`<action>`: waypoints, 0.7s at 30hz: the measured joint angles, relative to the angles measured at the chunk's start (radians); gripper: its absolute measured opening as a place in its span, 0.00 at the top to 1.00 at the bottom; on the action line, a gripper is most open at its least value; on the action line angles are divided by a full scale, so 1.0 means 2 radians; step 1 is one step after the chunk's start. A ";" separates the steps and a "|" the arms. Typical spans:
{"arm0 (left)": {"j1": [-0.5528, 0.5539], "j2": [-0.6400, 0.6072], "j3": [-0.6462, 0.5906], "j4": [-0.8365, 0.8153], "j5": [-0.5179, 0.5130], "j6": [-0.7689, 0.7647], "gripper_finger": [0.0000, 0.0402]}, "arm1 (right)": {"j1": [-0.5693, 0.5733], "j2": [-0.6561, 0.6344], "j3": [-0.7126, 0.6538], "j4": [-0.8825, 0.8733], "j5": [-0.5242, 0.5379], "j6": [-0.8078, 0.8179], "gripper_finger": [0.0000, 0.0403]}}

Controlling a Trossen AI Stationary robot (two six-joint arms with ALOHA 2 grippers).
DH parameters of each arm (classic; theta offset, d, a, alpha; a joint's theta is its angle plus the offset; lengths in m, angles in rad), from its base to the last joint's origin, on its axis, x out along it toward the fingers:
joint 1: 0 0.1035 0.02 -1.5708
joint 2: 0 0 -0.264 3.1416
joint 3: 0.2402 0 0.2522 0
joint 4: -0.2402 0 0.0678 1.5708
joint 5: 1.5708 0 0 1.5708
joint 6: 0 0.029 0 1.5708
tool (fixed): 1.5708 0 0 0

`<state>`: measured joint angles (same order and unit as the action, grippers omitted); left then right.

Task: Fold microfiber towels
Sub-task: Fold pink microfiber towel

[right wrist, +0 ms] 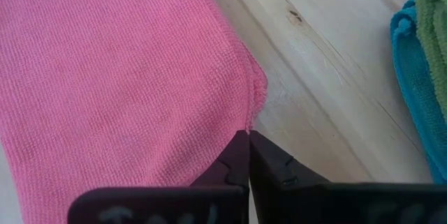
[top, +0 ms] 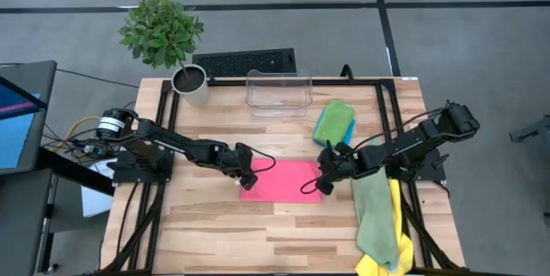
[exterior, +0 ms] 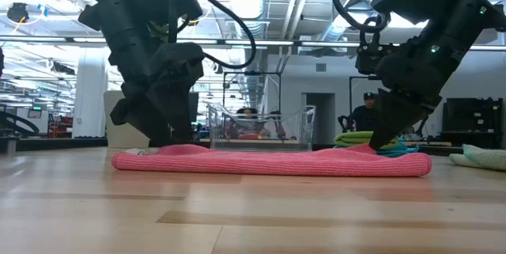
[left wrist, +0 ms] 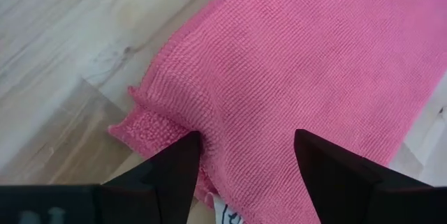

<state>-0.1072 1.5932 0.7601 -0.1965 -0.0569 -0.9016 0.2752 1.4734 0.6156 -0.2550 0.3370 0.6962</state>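
From above, the pink towel (top: 281,180) lies folded mid-table between the left gripper (top: 247,175) and right gripper (top: 326,175); blue and green towels (top: 334,121) sit stacked near the clear bin (top: 278,92). The left wrist view shows jaws spread over the pink edge. The right wrist view shows jaws pressed together, pinching the pink towel's corner.

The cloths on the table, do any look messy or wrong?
Yes. The sage green towel and yellow towel lie crumpled on the table. The pink towel lies flat; its corner at the left gripper is rumpled.
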 joint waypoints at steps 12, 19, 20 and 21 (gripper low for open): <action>0.004 -0.001 0.001 0.010 -0.001 0.011 0.94 | 0.000 0.000 0.000 0.001 0.000 -0.008 0.94; 0.003 -0.016 0.018 0.011 -0.001 0.016 0.99 | 0.000 0.000 0.000 0.001 0.000 -0.008 0.95; 0.002 -0.023 0.019 0.007 -0.003 0.016 1.00 | 0.000 0.000 0.000 0.001 0.000 -0.008 0.95; 0.001 -0.030 0.020 -0.002 -0.008 0.014 1.00 | 0.000 0.000 0.000 0.001 0.000 -0.008 0.95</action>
<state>-0.1060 1.5341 0.8003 -0.2014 -0.0736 -0.8735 0.2752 1.4731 0.6155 -0.2535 0.3370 0.6796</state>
